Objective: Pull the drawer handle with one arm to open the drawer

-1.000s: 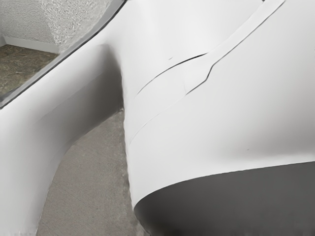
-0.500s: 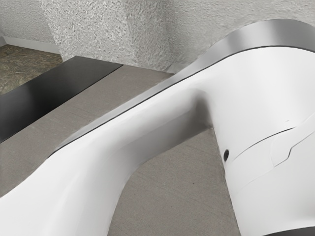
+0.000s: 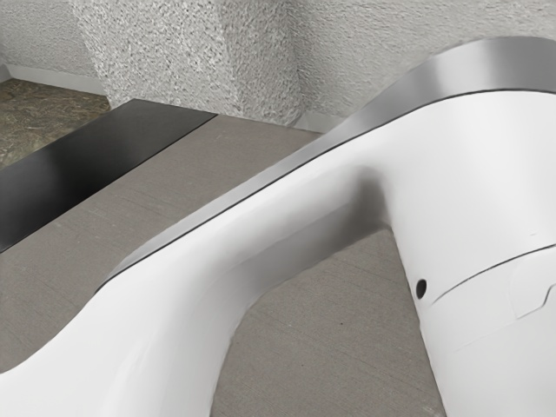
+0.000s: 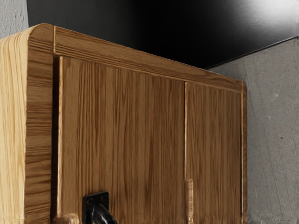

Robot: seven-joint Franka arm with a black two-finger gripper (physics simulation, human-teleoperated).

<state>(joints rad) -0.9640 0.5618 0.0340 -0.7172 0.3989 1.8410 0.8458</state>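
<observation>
Exterior view: arm (image 3: 261, 295) is looming over the table (image 3: 330, 347), and I can't tell if the gripper is open or closed. Wrist view: black handle (image 4: 97, 210) is sitting on the cabinet (image 4: 126, 140) front, near the gripper. Coming in off-centre is probably risking a slip-off.

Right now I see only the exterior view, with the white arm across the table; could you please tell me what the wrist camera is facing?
Observer: A wooden cabinet, seen close up from the front.
Operator: Thank you. Is a handle in sight?
Observer: Yes, a black handle sits on the wider panel, near the cabinet's side frame.
Operator: Is anything else on that front?
Observer: A slim wooden peg stands on the seam between the wider panel and the narrower one beside it.
</observation>
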